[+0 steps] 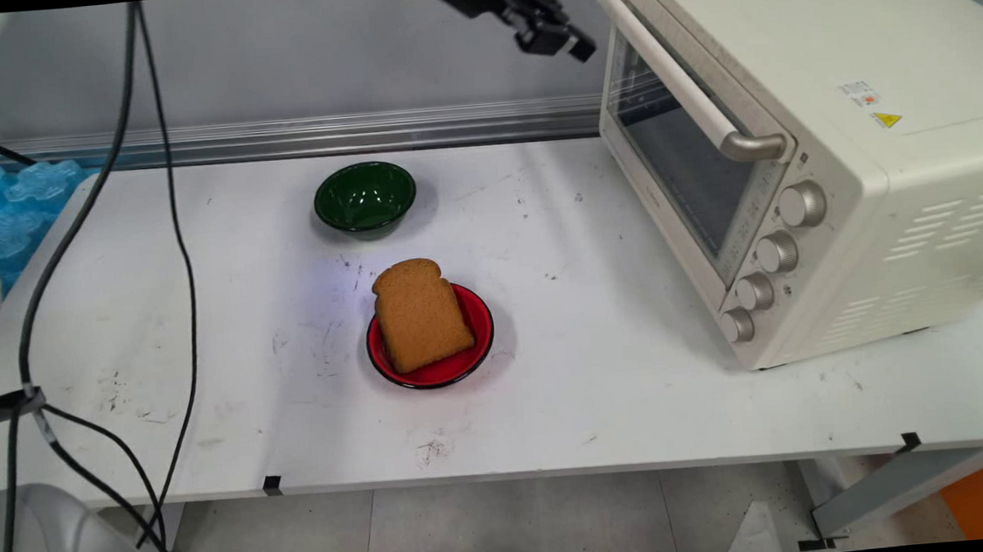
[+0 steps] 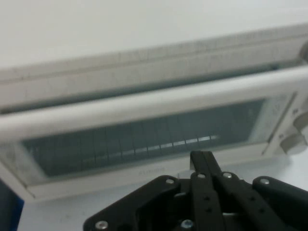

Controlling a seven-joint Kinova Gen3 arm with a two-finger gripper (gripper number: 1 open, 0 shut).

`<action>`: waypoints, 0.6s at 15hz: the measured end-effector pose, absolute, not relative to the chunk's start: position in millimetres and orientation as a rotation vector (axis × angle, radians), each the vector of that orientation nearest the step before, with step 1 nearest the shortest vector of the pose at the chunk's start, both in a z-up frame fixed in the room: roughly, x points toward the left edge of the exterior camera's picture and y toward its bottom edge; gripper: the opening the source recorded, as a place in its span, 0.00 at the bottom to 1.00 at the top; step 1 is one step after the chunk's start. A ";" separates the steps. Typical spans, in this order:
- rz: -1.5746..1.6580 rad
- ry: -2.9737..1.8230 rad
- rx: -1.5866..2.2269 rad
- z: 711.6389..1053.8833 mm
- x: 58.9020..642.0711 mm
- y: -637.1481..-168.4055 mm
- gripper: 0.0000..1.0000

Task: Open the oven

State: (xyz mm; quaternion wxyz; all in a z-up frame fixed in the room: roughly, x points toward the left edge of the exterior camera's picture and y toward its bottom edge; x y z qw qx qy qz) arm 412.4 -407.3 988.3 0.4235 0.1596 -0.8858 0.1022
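Gripper hung high with its fingers pressed together, holding nothing, near the handle of one closed toaster oven. Farther away, one bread slice lay on one red plate, behind it one green bowl.

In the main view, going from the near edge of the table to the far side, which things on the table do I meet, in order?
Red plate with the slice of bread lying on it → green bowl. The toaster oven stands on the right and spans most of that depth, so I give it no place in the order.
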 end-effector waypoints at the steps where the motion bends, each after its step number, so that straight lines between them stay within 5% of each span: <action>1: 0.257 -2.214 0.393 991.0 404.5 -413.4 0.00; 9: 0.275 -2.208 0.368 997.6 360.4 -444.7 0.00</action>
